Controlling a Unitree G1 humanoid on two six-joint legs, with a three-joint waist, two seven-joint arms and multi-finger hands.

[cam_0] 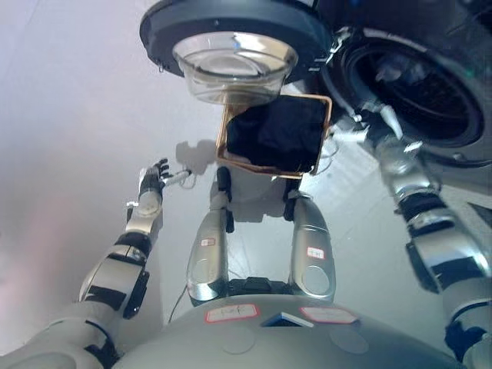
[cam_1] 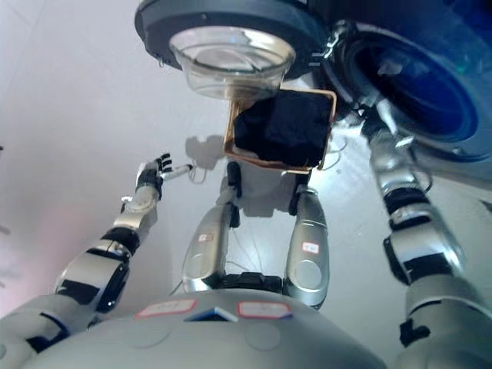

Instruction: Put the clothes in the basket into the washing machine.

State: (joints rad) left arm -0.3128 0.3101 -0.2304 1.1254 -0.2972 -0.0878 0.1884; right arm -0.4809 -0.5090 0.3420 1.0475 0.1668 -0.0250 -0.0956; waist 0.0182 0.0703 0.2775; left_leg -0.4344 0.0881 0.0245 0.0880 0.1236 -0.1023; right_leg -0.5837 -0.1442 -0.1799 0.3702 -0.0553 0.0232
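Washing machine [cam_0: 430,100]: front-loader at upper right, dark drum mouth exposed. Door [cam_0: 231,34]: swung fully open to the left, round dark frame with a clear domed glass bowl at its middle.

Basket [cam_0: 327,123]: square, orange-brown rim, on the floor just below the open door and beside the drum mouth. Clothes [cam_0: 273,134]: dark, heaped inside the basket and filling it; single pieces cannot be told apart.

Left hand [cam_0: 157,181]: out to the left over the pale floor [cam_0: 69,115], well apart from the basket, fingers spread and straight, holding nothing.

Right hand [cam_0: 380,115]: raised at the lower rim of the drum mouth, just beside the basket's right edge. Its fingers merge with the dark opening, so whether they are spread or curled cannot be told; possibly something pale lies inside near them.
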